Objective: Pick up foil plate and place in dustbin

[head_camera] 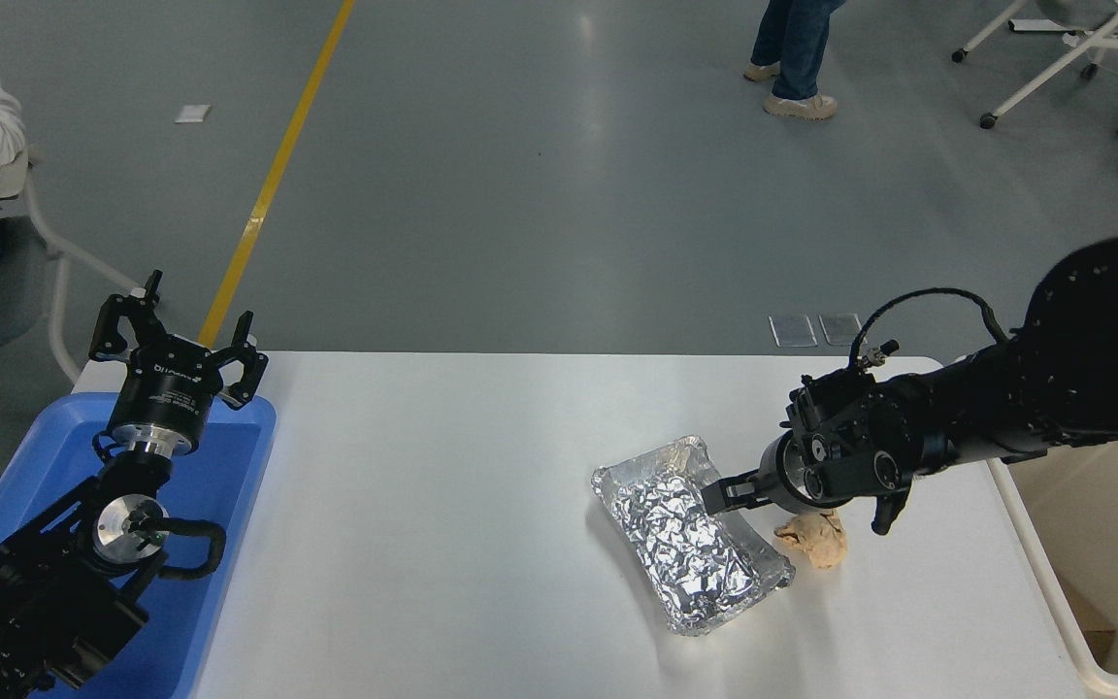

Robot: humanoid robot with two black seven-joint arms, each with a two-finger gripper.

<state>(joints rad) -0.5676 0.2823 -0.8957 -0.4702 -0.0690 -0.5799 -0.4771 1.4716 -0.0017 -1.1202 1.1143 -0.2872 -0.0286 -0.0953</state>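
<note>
The white surface (443, 544) carries the foil plate and the paper ball. The dustbin (1073, 621), cream with a thick rim, stands at the surface's right end, partly covered by the right arm. A blue tray (229, 466) sits at the left end, under the parked left arm. The left pincer (176, 340) points away from the camera above the tray's far edge with its fingers apart, holding nothing.

The foil plate (690, 539) lies flat on the surface, right of centre, its long axis running diagonally from far-left to near-right. The right pincer (719, 495) reaches in low from the right, tips at the plate's right rim near its far end. Its fingers are apart. A crumpled tan paper ball (816, 541) lies just beside the plate's right side, directly below the right wrist.
</note>
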